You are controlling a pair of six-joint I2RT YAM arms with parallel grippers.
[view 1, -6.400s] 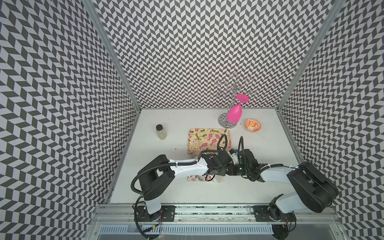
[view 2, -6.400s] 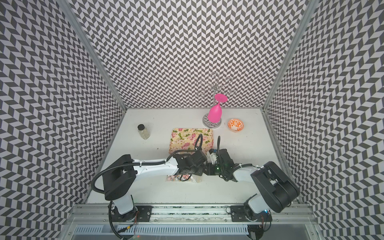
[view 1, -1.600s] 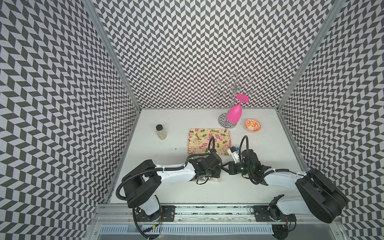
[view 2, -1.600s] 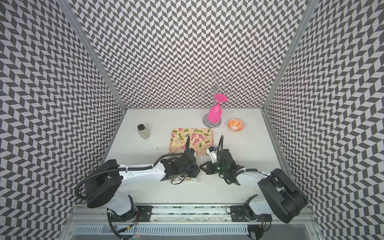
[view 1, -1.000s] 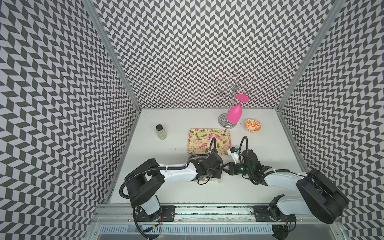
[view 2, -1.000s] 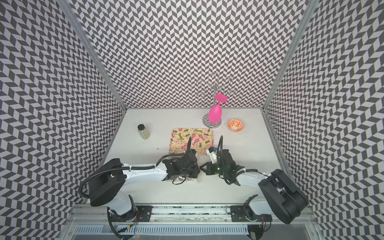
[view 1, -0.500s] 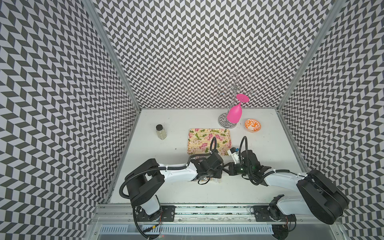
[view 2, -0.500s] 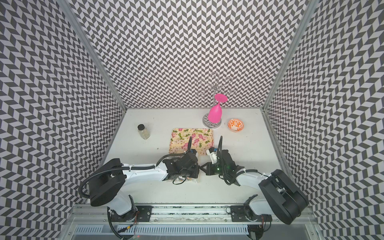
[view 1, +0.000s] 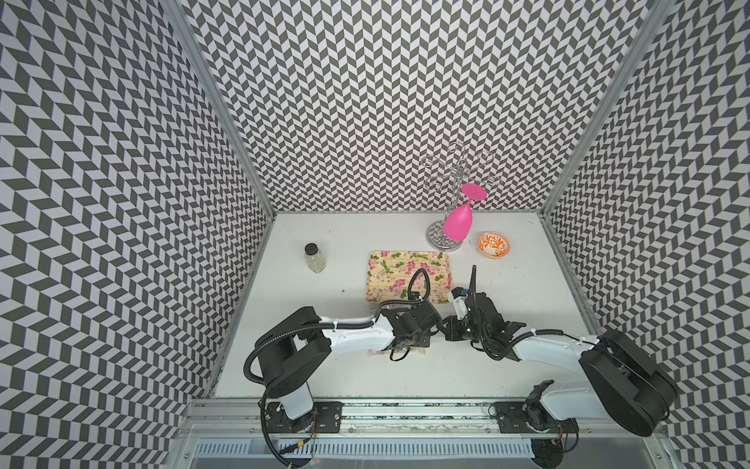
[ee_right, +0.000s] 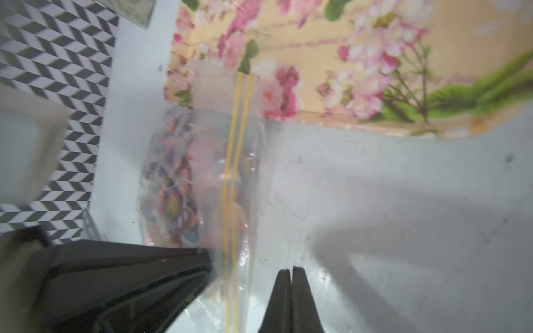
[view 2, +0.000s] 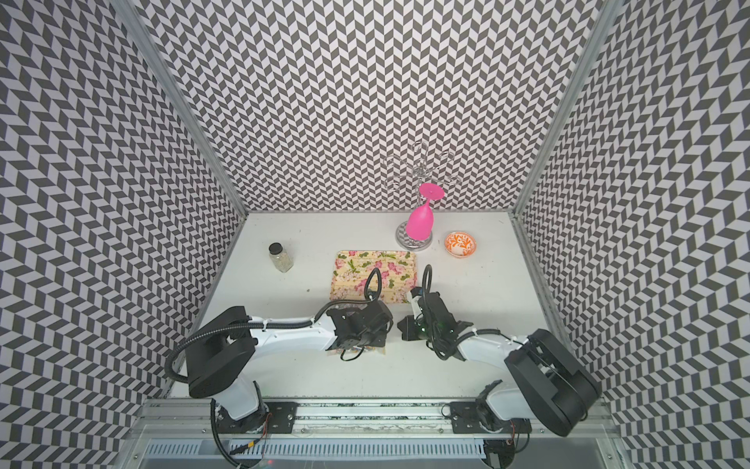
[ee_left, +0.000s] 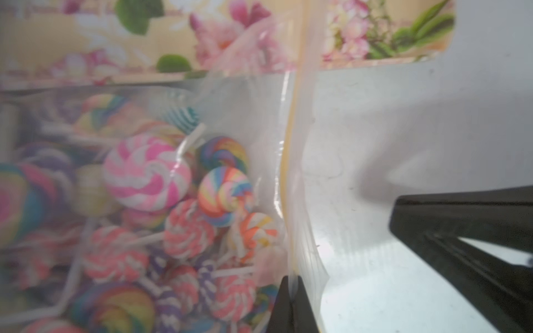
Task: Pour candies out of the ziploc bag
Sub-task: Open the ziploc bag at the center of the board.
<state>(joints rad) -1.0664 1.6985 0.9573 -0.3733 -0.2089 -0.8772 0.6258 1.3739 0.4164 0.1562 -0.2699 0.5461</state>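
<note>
Black fingers (ee_left: 284, 305) of left gripper (ee_left: 292, 281) clenched on yellow-lined zip strip (ee_left: 291, 161) of clear, crinkly rectangular plastic ziploc bag (ee_left: 253, 121), film pinched between them. Fingers of right gripper (ee_right: 290, 272) pressed tight together just beside bag's lip; film caught between them or not, cannot tell.

Sharp only from left wrist: candies (ee_left: 147, 173), small round swirl lollipops in pink, blue, orange and white on thin white sticks, all inside, heaped against strip. Same heap a mere blur from right wrist.

In both top views, fingertips hidden under wrists. Only a sliver of ziploc bag (view 1: 377, 352) (view 2: 377, 351) peeking out beneath left arm, on white table (view 1: 345, 260), just in front of rectangular pink-flowered tray (view 1: 385, 268).

Strip's long axis running from left fingers toward tray, far end crossing tray's near edge in both wrist views. Mouth side turned toward right gripper, candies toward left arm.
</note>
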